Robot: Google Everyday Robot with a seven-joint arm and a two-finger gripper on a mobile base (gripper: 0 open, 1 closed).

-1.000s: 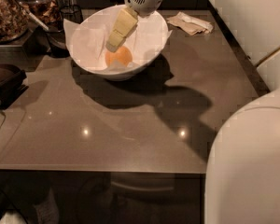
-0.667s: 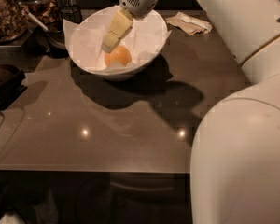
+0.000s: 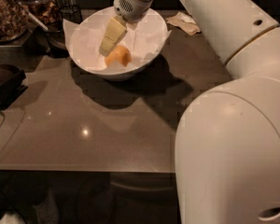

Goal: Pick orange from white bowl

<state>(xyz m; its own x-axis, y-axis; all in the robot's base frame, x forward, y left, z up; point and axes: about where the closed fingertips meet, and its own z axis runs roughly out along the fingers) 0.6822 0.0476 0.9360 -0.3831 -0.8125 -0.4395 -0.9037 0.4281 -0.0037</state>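
Observation:
The white bowl point(image 3: 84, 41), lined with crinkled white paper, stands at the back of the brown table. The orange point(image 3: 119, 57) lies inside it, near the front of the bowl's middle. My gripper point(image 3: 107, 45) reaches down into the bowl from above. Its pale tip is just left of the orange and looks close to or touching it. My white arm runs from the gripper to the right and fills the right side of the view.
Dark glass jars point(image 3: 9, 13) stand at the back left, close to the bowl. A crumpled napkin point(image 3: 186, 23) lies at the back right. A dark object point(image 3: 4, 80) sits at the left edge. The table's front edge point(image 3: 84, 168) runs across the lower view.
My gripper has moved a little to the left inside the bowl and sits lower beside the orange. My arm's elbow has swung further into view on the right. The orange has not moved.

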